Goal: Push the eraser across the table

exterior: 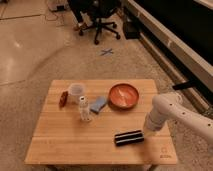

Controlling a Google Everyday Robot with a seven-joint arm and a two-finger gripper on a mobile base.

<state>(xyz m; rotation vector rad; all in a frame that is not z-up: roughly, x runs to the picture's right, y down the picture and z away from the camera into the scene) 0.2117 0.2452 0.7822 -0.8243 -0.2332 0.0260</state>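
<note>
The eraser [129, 137], a long black block with white stripes, lies on the light wooden table [65, 145] toward its front right. My gripper [148, 132] comes down from the white arm [170, 107] on the right and sits right at the eraser's right end. It is shut and holds nothing. Whether it touches the eraser I cannot tell.
An orange bowl [124, 95] stands at the back right. A light-blue flat block [98, 104], a clear bottle [84, 109], a white cup [75, 91] and a small red-brown object [63, 98] sit at the back left. An office chair [100, 22] stands on the floor beyond.
</note>
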